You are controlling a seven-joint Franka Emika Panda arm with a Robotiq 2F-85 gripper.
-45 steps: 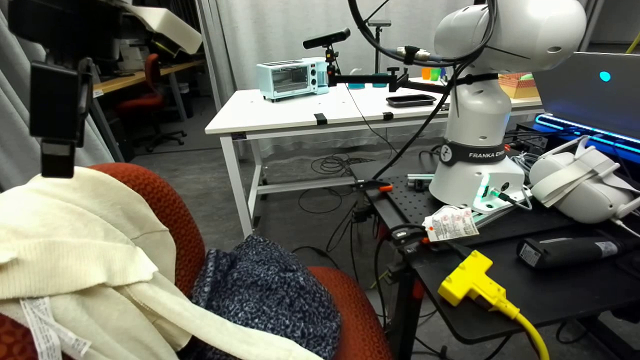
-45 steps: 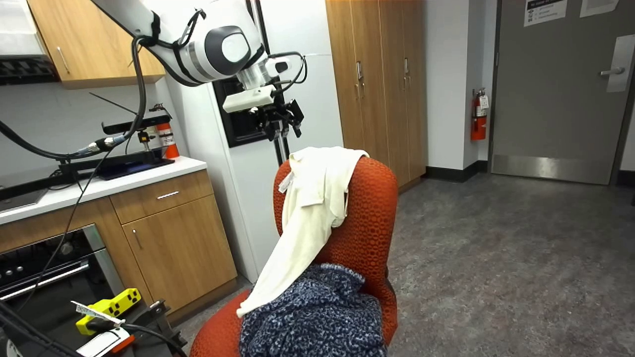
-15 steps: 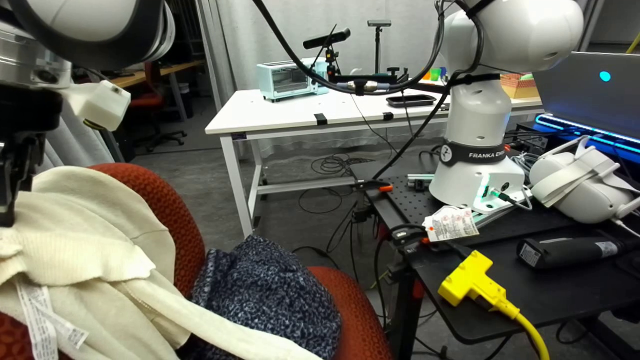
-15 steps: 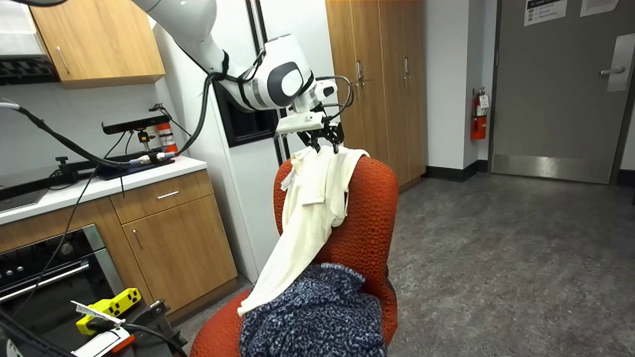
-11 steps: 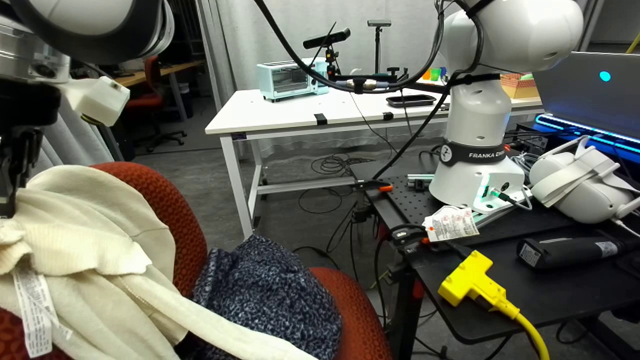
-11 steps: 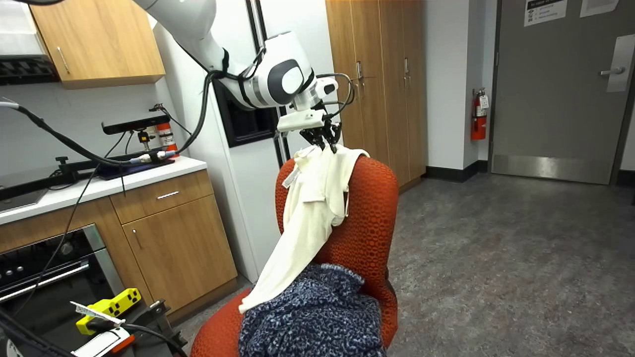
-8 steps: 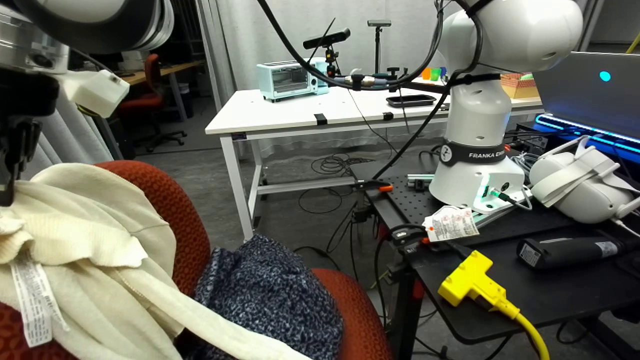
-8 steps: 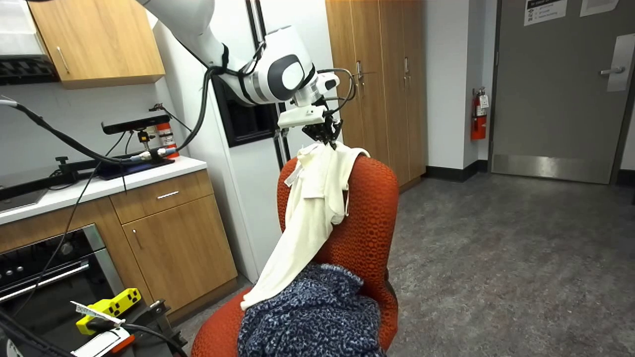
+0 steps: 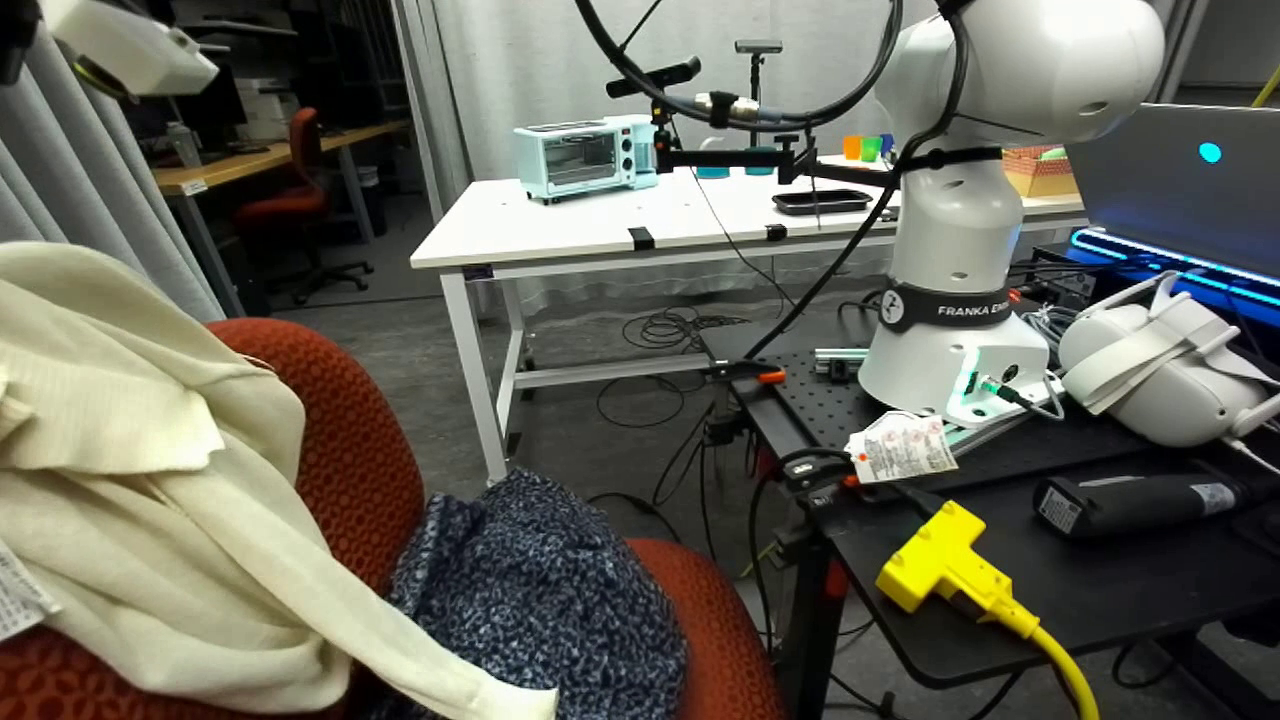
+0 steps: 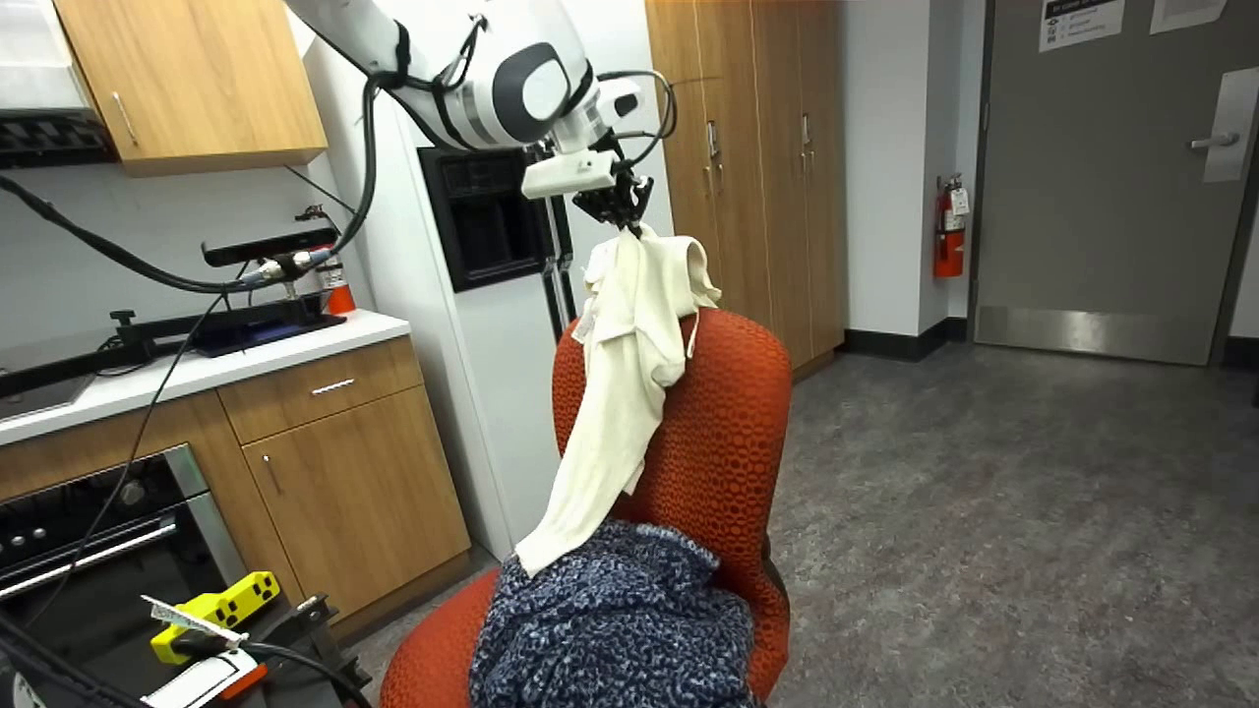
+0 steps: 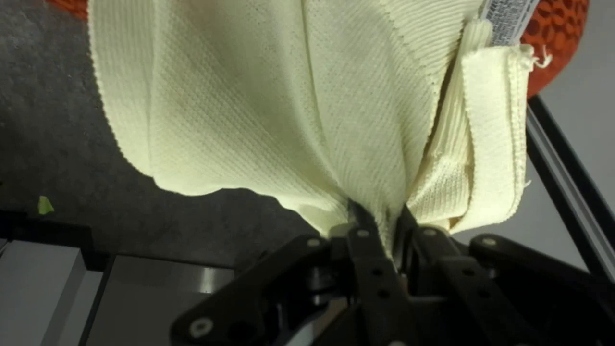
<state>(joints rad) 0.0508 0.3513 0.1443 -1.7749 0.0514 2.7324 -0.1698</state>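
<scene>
A cream knitted garment [image 10: 629,383] hangs from my gripper [image 10: 630,230], which is shut on a gathered fold of it above a red chair's backrest [image 10: 733,423]. In the wrist view the fingers [image 11: 361,218] pinch the bunched cream cloth [image 11: 269,115], and a ribbed edge loops out beside them. The garment's long sleeve trails down the backrest, its end touching a dark blue speckled knit [image 10: 620,629] on the seat. In an exterior view the lifted cream cloth [image 9: 130,400] fills the left side; the fingers are outside that picture.
A black cart [image 9: 1120,600] with a yellow power splitter [image 9: 945,560], a headset [image 9: 1150,370] and the arm's base stands beside the chair. Behind are a white table [image 9: 570,230] with a toaster oven [image 9: 585,160]. A fridge [image 10: 492,393] and wooden cabinets [image 10: 767,197] stand behind the chair.
My gripper came down to the garment at the backrest's top, closed on it, and has risen with it. The cloth is pulled up, and the sleeve end has slid upward over the dark knit.
</scene>
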